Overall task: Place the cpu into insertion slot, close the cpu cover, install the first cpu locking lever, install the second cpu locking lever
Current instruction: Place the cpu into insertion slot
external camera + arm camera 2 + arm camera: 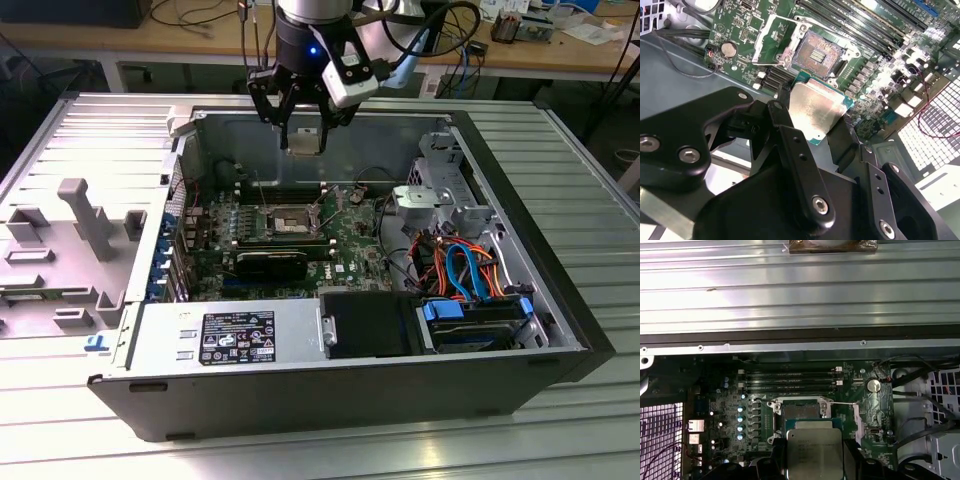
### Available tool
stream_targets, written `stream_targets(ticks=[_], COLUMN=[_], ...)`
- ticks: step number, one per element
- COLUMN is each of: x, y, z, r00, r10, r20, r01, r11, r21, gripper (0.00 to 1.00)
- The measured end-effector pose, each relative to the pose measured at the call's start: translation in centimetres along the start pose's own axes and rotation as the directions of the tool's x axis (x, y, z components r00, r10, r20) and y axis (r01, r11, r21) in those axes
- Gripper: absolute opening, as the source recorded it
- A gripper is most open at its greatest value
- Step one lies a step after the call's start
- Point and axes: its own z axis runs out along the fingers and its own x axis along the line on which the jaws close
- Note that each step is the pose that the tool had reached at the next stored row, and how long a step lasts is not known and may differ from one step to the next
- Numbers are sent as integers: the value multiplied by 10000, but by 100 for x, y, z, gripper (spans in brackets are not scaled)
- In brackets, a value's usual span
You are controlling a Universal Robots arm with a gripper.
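Observation:
My gripper (302, 135) hangs above the open computer case, shut on the cpu (303, 139). In both wrist views the cpu (815, 107) (815, 452) shows its dull silver top face, clamped at two opposite edges by black fingers (786, 117). The insertion slot (290, 218) lies below on the green board, open, with its dark pin field bare (817, 52) (800, 412). The cpu cover (759, 45) is swung open beside the slot. The cpu is held well clear of the slot, above and a little to one side of it.
Long black memory slots (790, 377) run beside the slot. A power supply (235, 335) and a drive bay (475, 325) with orange and blue cables (460, 265) sit along the near case wall. A grey plastic shroud (70, 240) lies at the exterior view's left.

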Motion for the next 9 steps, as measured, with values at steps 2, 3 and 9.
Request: stream_targets(ticks=[2, 3, 9], x=[1, 1, 7], y=[-5, -8, -33], z=[5, 10, 31], r00=[10000, 10000, 10000], r10=[0, 0, 0], r20=[0, 1, 0], r01=[0, 0, 0], r11=[10000, 10000, 10000], r21=[1, 2, 6], gripper=[55, 55, 55])
